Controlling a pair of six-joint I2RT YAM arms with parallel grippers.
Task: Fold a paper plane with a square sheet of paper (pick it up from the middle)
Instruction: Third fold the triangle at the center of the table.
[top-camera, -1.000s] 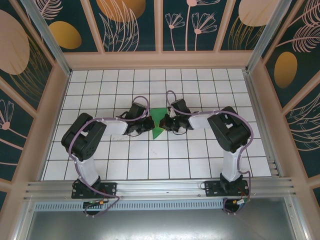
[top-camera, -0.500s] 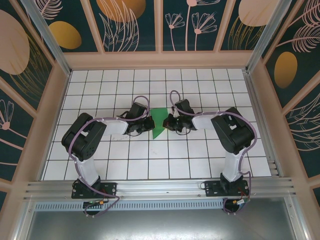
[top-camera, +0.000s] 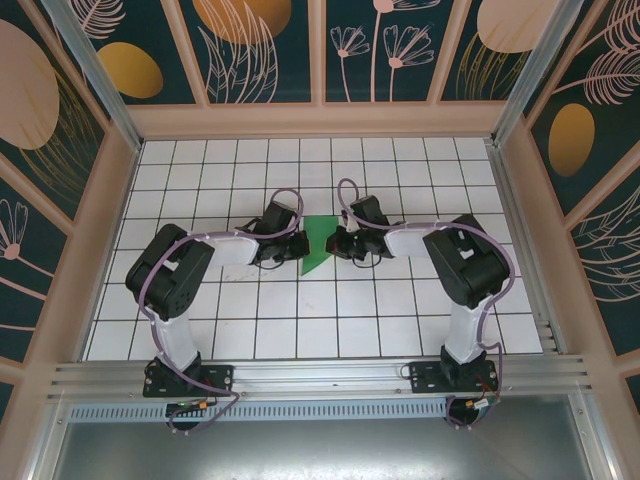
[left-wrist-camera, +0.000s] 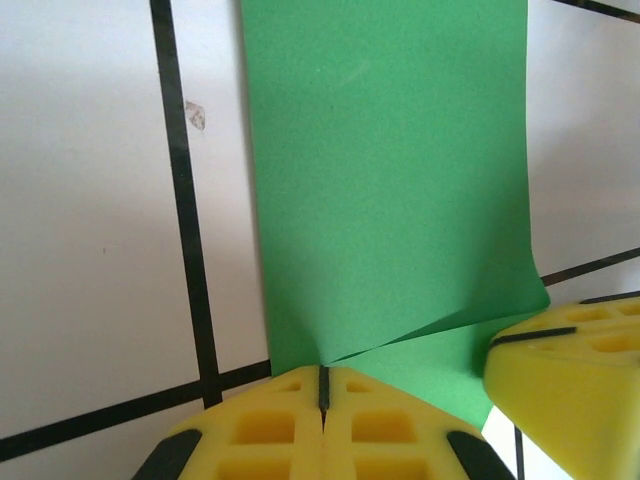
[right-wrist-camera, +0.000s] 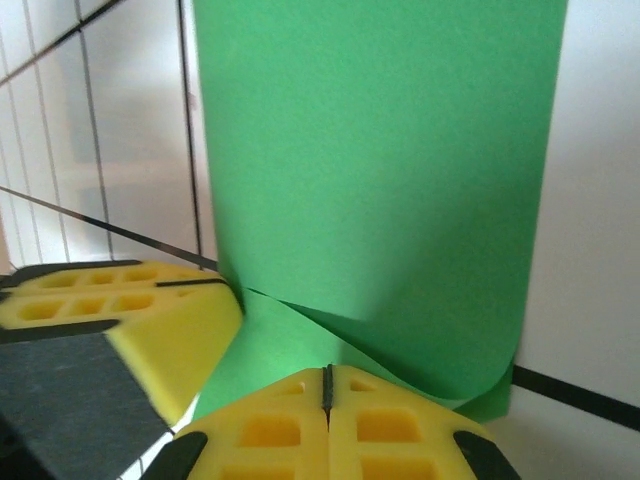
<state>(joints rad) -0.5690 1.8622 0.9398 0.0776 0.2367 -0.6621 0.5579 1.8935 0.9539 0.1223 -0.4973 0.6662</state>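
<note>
— The left end effector (top-camera: 292, 246) has its two yellow pads (left-wrist-camera: 262, 430) pressed together. The green edge runs right into the seam between them, so it is pinching the sheet of paper (top-camera: 318, 240).

— And the right end effector (top-camera: 338, 243)?

— Closed too, but not pinching the sheet. Its pads are together on the opposite edge, with the paper passing beneath the tips. It sits at the sheet's 3 o'clock and the left one at its 9 o'clock, tips facing each other across the green.

— Where's the sheet on the tabletop (top-camera: 200, 330)?

— About the middle of the white grid. From above it has a straight edge at 12 o'clock and narrows to a point toward 7 o'clock.

— Is it flat?

— Mostly. From the left wrist, it lies flat toward 12 o'clock, but a raised crease runs from the pinch out toward 3 o'clock. The other arm's yellow finger (left-wrist-camera: 570, 350) is at 4 o'clock there. From the right wrist, the paper rolls over at 4 o'clock, and the left arm's finger (right-wrist-camera: 120, 310) pokes in at 8 o'clock.
</note>
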